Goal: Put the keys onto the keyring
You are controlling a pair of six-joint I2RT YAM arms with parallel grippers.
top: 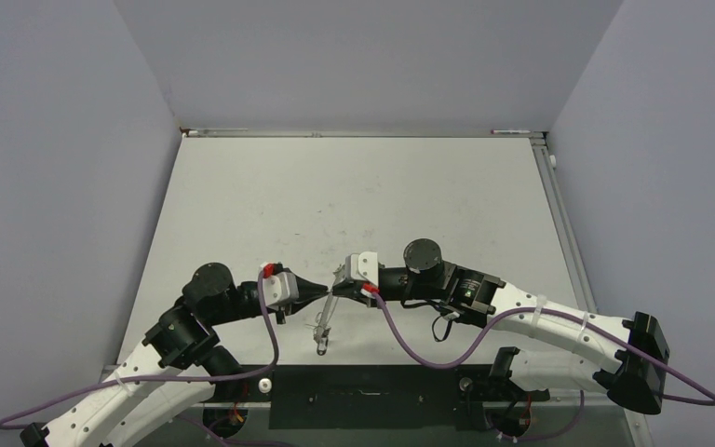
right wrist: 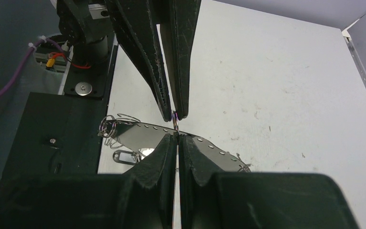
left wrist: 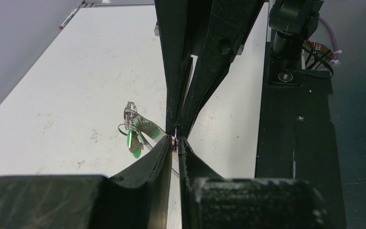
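Both grippers meet tip to tip over the table point(top: 354, 186), mid-width, close to the near edge. Left gripper point(left wrist: 176, 143) and right gripper point(right wrist: 177, 136) are each clenched, jaws almost together, pinching the small keyring point(right wrist: 175, 118) between them. Keys point(left wrist: 136, 130) sit just beside the tips on a shiny holed strip point(right wrist: 205, 145), toward the near edge. Can't tell whether they're threaded on.

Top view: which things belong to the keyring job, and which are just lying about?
Job:
- keyring, pinched tip to tip in the jaws of the left gripper and right gripper
- keys, beside the tips

Lying about:
- one pen at the far edge

Can't tell:
- shiny holed strip at the tips, role unclear
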